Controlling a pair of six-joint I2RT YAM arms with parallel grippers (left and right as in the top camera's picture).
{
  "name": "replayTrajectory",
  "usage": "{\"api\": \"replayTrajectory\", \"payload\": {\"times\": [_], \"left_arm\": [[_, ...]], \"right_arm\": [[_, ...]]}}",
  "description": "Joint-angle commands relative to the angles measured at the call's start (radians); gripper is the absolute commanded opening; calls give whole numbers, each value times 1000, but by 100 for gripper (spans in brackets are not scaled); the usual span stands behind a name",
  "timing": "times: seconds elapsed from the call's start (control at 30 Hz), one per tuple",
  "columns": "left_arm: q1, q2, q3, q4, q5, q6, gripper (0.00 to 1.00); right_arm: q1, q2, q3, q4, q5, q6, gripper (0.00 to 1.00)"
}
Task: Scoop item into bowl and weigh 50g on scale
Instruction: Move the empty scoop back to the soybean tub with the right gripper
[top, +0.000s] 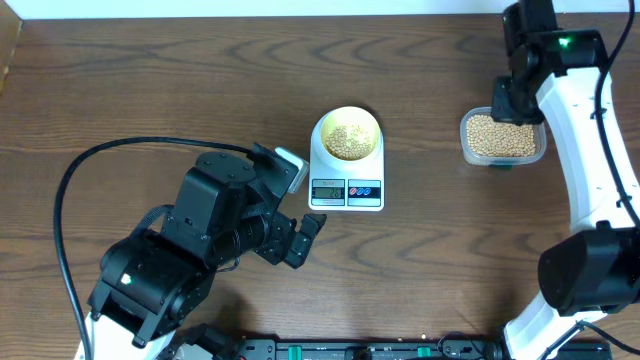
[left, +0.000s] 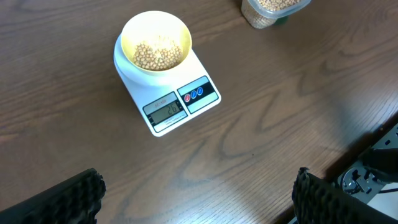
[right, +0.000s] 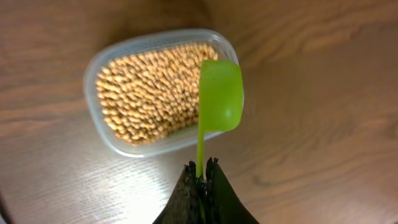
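From overhead I see the scale (top: 346, 185) at the middle of the worktop (top: 150, 80), with the yellow bowl (top: 347, 121) sitting on its platform and a shallow layer of beans (top: 347, 140) already in it. A clear container (top: 503, 155) holding the main stock of beans stands well apart on the right, and the right gripper (top: 513, 100) hangs over its far edge. The left gripper (top: 302, 240) is parked just beside the scale's front left corner and touches nothing. In the left wrist view its two fingers sit at the far bottom corners, spread wide and empty. The display is lit, but I cannot read the digits with confidence. In the right wrist view the jaws are clamped tight on the thin handle of a green scoop (right: 219, 93), whose cup hovers over the container's rim; I see no beans on it. I judge the beans to be hard, light and quick to roll, so they will spill if the scoop tips or jerks. They are best taken by pushing the cup into the heap, then carried level. The scoop is stiff plastic, and the handle end is the right place to hold it.
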Motion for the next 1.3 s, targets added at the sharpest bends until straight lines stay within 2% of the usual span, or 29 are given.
{"api": "replayTrajectory", "payload": {"times": [0.0,0.3,0.67,1.27], "left_arm": [[3,0,6,0,-6,14,99],[3,0,6,0,-6,14,99],[3,0,6,0,-6,14,99],[3,0,6,0,-6,14,99]], "right_arm": [[-10,-11,-78,32,-10,27,1],[-20,-11,-299,247,-10,27,1],[-34,-11,-385,352,-52,28,1],[-251,-10,-388,329,-514,-32,1]]}}
